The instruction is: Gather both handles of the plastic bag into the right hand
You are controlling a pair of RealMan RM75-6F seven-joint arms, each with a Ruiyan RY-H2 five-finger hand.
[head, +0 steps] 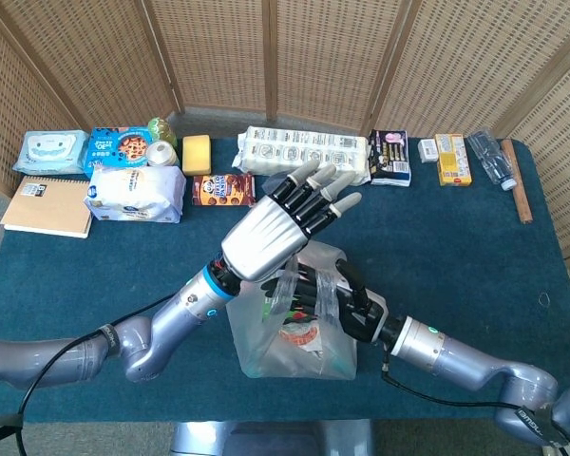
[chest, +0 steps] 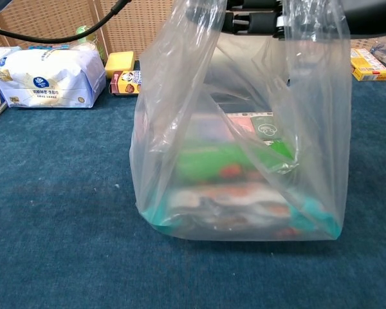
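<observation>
- My left hand [head: 277, 231]: silver shell on the back, black fingers with pale silver tips.
- Its wrist has a black collar with a teal ring, then glossy silver arm segments running off toward 8 o'clock.
- A thin black cable loops along that arm.
- My right hand [head: 334, 296] looks mostly black, with a white patch by the wrist.
- Right forearm is silver too, small green dot near the cuff, black cable hanging under it.
</observation>
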